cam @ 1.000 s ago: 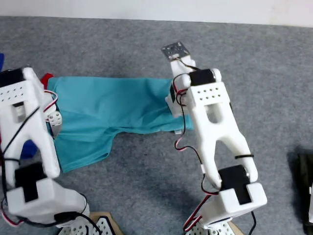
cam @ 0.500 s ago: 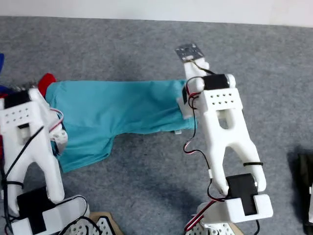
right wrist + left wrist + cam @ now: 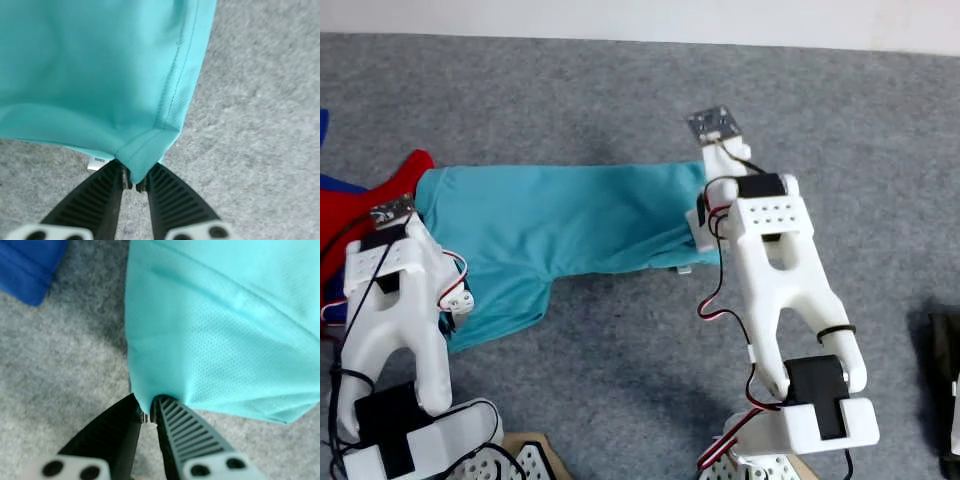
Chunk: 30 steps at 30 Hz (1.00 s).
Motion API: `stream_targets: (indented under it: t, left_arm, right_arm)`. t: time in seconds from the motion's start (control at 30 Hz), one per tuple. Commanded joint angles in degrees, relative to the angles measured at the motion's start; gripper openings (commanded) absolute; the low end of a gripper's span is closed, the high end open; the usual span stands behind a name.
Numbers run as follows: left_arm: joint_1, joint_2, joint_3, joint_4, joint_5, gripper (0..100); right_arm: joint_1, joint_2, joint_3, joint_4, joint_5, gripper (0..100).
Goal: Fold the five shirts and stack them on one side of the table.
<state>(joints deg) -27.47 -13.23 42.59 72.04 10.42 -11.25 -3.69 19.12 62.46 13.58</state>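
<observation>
While teal shirt [image 3: 560, 225] lies spread over the bench [image 3: 620, 100], I log left claw [image 3: 146, 415] pinching its 8 o'clock corner | right claw [image 3: 134, 182] pinching its 4 o'clock corner | red shirt [image 3: 360, 205] at 9 o'clock.

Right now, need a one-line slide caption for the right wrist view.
Right gripper shut on a hemmed corner of the teal shirt, grey table beneath.
</observation>
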Motion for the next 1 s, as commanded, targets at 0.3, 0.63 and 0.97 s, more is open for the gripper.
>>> stream_targets:
  t: [0.3, 0.63, 0.97]
  left_arm:
    - [-5.9, -2.1, 1.2, 0.0, -0.4, 29]
    - [-7.2, -2.1, 1.1, 4.0, -4.7, 29]
    - [-7.4, -2.2, -0.7, 4.2, -4.6, 5]
  right_arm:
    - [0.4, -3.2, 3.3, -2.2, 4.2, 14.6]
    - [-2.5, -11.1, -3.7, 3.0, -4.3, 14.8]
    - [-17.8, -21.1, 6.6, 1.8, -7.0, 1.2]
